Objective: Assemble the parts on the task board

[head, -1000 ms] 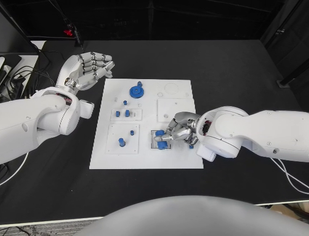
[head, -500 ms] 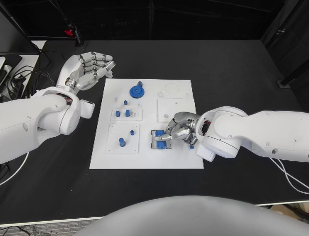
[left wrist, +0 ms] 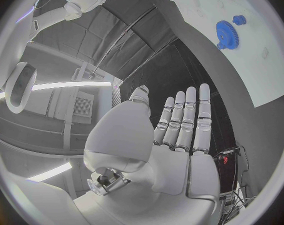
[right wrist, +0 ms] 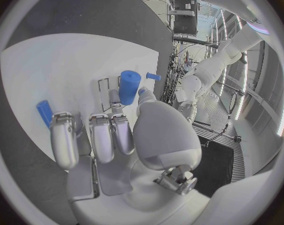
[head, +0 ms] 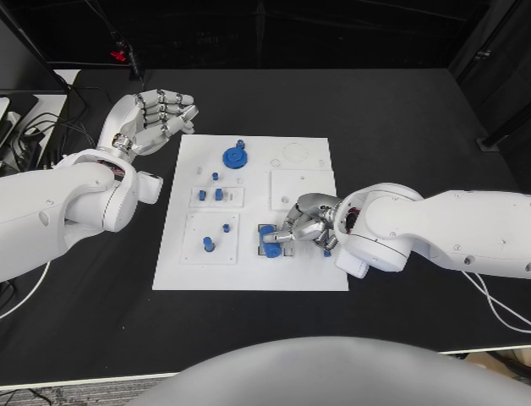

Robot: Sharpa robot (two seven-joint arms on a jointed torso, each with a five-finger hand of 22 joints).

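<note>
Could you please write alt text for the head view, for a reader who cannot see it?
The right hand is curled over blue parts near the right edge of the white task board, which lies on a black table. The left hand hovers open, off the board's far left corner, near a blue gear.

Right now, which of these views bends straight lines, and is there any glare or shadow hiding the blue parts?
Both wrist views are fisheye: the task board edge curves in the left wrist view and in the right wrist view too. The head view keeps its edges straight. No glare hides the parts; in the head view the right hand covers part of the blue piece beneath it. The left hand hangs off the board.
</note>
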